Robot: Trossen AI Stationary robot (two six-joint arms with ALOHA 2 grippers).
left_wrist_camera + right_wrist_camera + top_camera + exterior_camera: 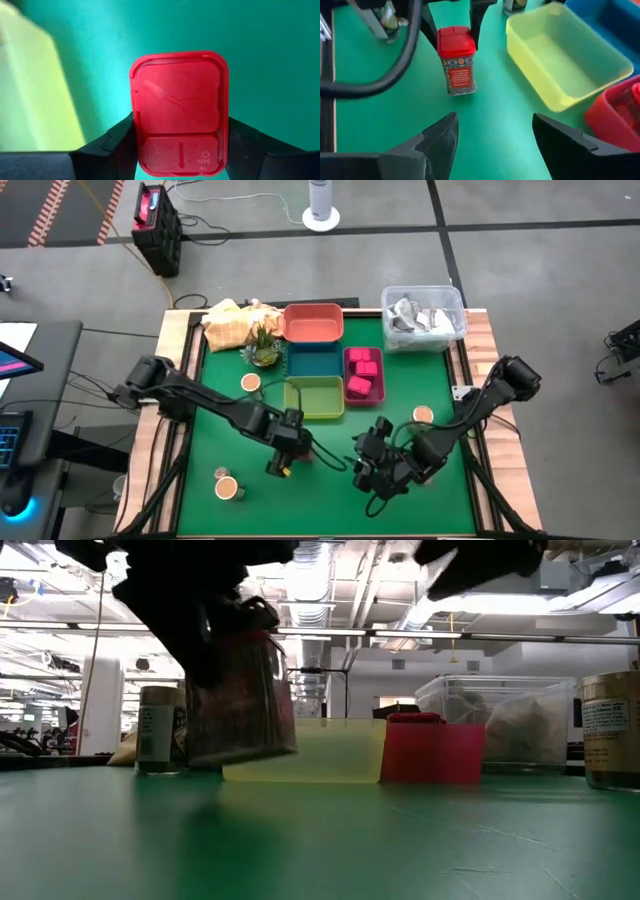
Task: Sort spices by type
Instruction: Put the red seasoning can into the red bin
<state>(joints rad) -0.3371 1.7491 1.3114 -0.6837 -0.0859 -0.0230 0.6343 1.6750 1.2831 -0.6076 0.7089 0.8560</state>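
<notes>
A small spice jar (458, 70) with a red square lid and a patterned label hangs over the green mat, just near of the yellow-green tray (314, 398). My left gripper (283, 455) is shut on it. My right gripper (375, 472) stands open a little to the jar's right, with nothing between its fingers (437, 137). More red-lidded jars lie in the magenta tray (364, 374). Round tan jars stand on the mat at the left (250, 383), the near left (228, 487) and the right (423, 415). My left gripper pinches the jar's red lid (136, 125) by two opposite sides between its two fingers (112, 142). The fingers come from above, slanting down. The jar (245, 700) hangs below them, slightly tilted, its base clear of the mat.
An orange tray (313, 322) and a blue tray (313, 361) sit behind the yellow-green one. A clear plastic bin (423, 317) stands at the far right, a small potted plant (264, 350) and a tan bag (232, 325) at the far left. Open mat lies along the near edge.
</notes>
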